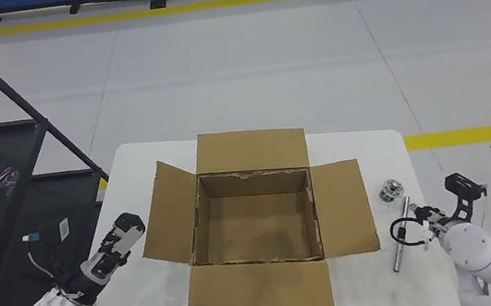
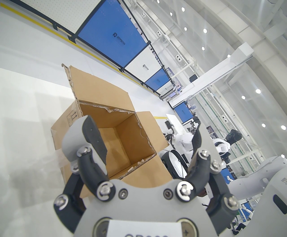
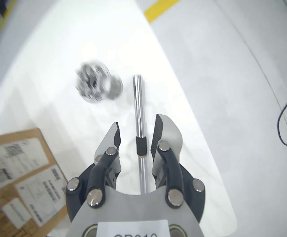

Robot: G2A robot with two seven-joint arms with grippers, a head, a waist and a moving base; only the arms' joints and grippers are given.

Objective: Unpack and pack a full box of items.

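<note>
Your cardboard box [image 1: 259, 293] sits open in the middle of the counter [image 1: 347, 147], all four flaps folded out. To the right of it a shiny metal rod [image 3: 138, 101] lies on the counter, running near to far, with a small round metal part [image 3: 98, 86] just beside its far end, on the side towards the box. Your right end effector [image 3: 138, 122] hangs over the rod with its fingers [image 3: 158, 130] spread. The rod runs between them, and a black band [image 3: 141, 145] on it sits right in the gap. Over on the left of the box, your left end effector [image 2: 143, 125] is spread wide too, pointing at the box with nothing in it.
</note>
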